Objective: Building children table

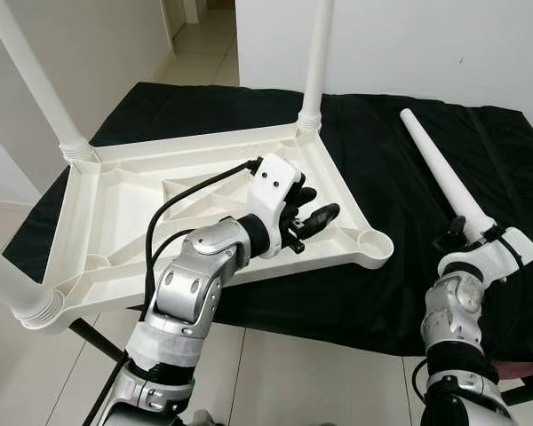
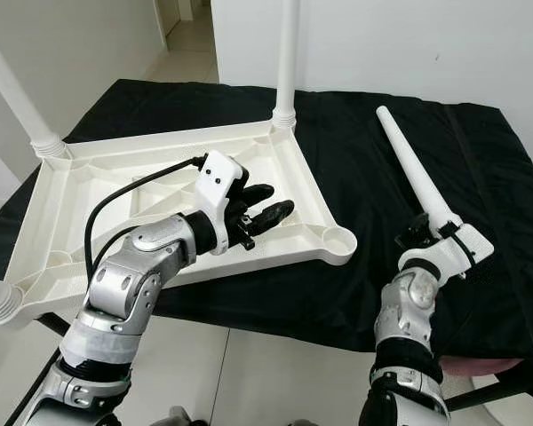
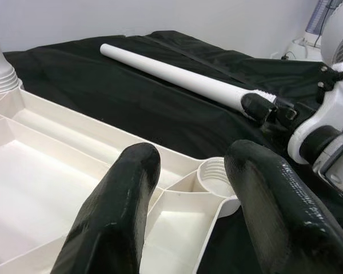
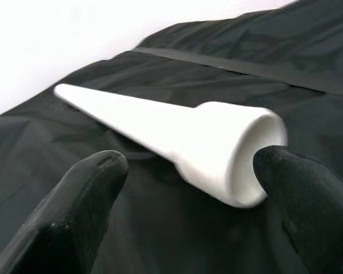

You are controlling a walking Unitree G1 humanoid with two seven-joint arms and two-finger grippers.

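The bench point(image 1: 382, 293), draped in black cloth, carries the upturned white table top point(image 1: 115, 222), its ribbed underside facing up. This top is the landmark for everything else.

By my reading the build is about three quarters done. Three legs stand in corner sockets of the table top: one at the far corner point(image 1: 315, 62), one at the far left corner point(image 1: 35, 84), one at the near left corner point(image 1: 9, 288). The near right socket point(image 1: 374, 241) is bare, a round threaded cup with nothing in it. What is left, I judge, is to carry the last piece over and seat it there.

That fourth leg point(image 1: 440, 169) lies flat on the cloth well to the right of the table top: a smooth, white, tapered tube, thin end pointing away, wide hollow end nearest the robot.

The right hand point(image 4: 188, 188) sits at that wide end, fingers spread to either side of it and not closed on it.

The left hand point(image 1: 304, 220) hovers over the table top's near right part, just short of the bare socket, released and holding nothing.
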